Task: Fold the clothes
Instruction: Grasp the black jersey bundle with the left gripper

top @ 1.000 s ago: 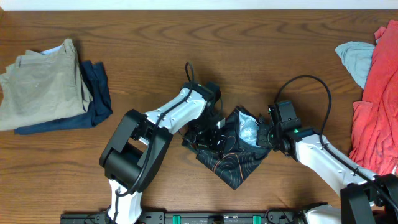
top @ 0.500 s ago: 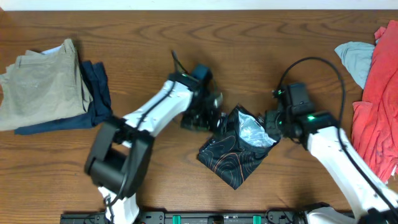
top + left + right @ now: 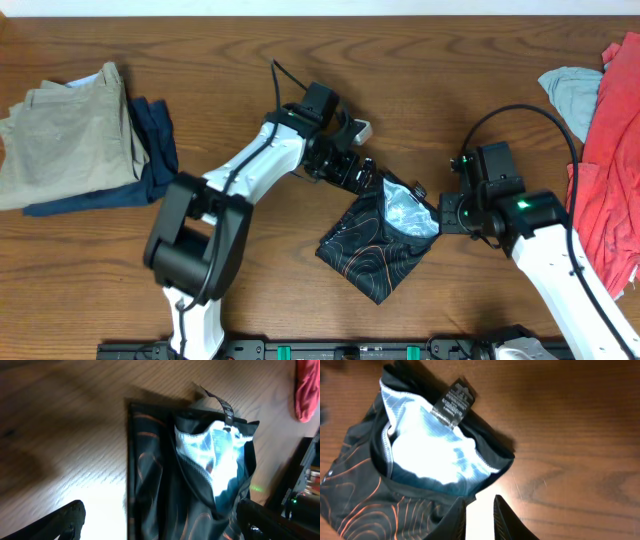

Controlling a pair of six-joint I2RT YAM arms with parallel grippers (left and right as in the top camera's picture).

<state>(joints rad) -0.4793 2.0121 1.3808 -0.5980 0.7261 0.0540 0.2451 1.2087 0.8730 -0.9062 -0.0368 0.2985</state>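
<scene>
The jersey (image 3: 375, 250) lies in the middle of the worktop (image 3: 300, 60) as a compact black bundle set cornerwise, one corner pointing away from the robot and one towards it. It is close to square, so I can't give you a sure long axis. What matters is the open end: the pale lining (image 3: 430, 455) and the label (image 3: 452, 402) show on the jersey's far-right side, facing the right arm.

Your left fingers (image 3: 67, 519) are spread wide with nothing gripped. They hang at the jersey's far-left corner, and the bundle runs away from them towards the right arm. Whether they touch the cloth, I cannot tell.

Your right fingers (image 3: 506, 519) are parted only a sliver and hold nothing; bare worktop shows in the gap. They sit just beside the jersey's right corner, off the cloth, next to the gaping lining.

Both arms are at the jersey's edge, but the right one is nearer the untidy end. I judge the fold nearly done, with tucking that open flap the likely remaining job
</scene>
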